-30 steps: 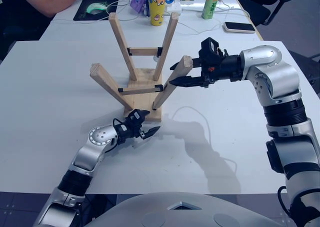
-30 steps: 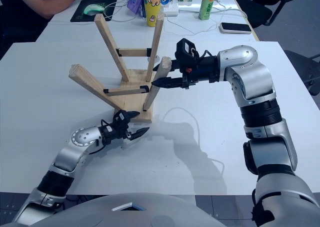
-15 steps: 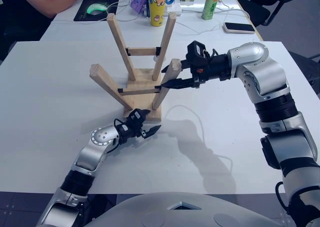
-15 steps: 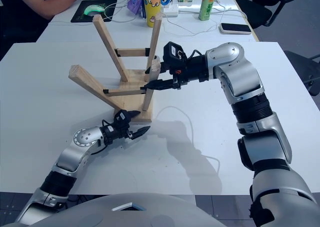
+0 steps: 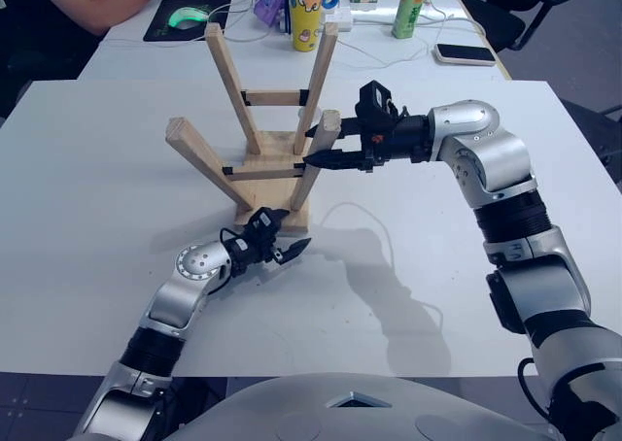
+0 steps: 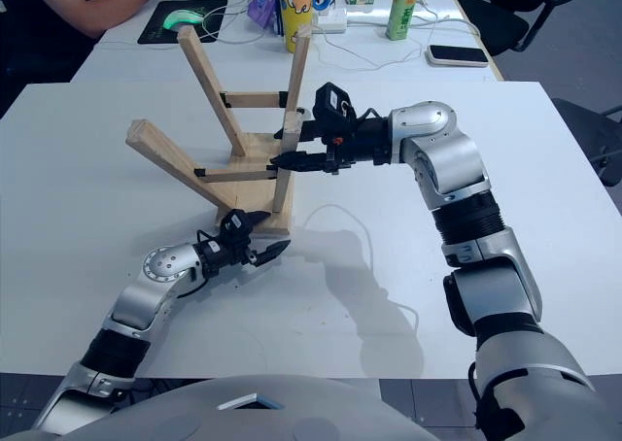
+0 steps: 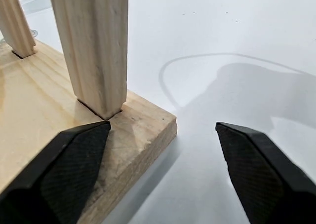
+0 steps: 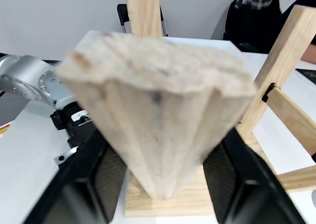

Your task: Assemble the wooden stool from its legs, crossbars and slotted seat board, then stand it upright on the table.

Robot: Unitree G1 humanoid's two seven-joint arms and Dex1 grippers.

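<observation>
White table (image 5: 87,169) is bearing the upturned stool (image 5: 264,171), our right gripper (image 5: 313,159) pinching its near leg (image 5: 305,190), our left gripper (image 5: 294,251) lying spread at a corner of the seat board (image 7: 138,118). Left wrist view is showing that leg slotted in; we are pulling it straighter than a second ago.

The stool (image 5: 264,172) is set upside down on the tabletop (image 5: 107,179), with the seat board (image 5: 277,151) underneath and the legs above. The right end effector (image 5: 315,158) is placed at the near-right leg (image 5: 327,131), one finger on each side. The left end effector (image 5: 285,231) is positioned at the seat board's near corner. A cup (image 5: 306,14), a bottle (image 5: 410,9) and a phone (image 5: 465,52) are set on the second tabletop (image 5: 146,57) behind.
</observation>
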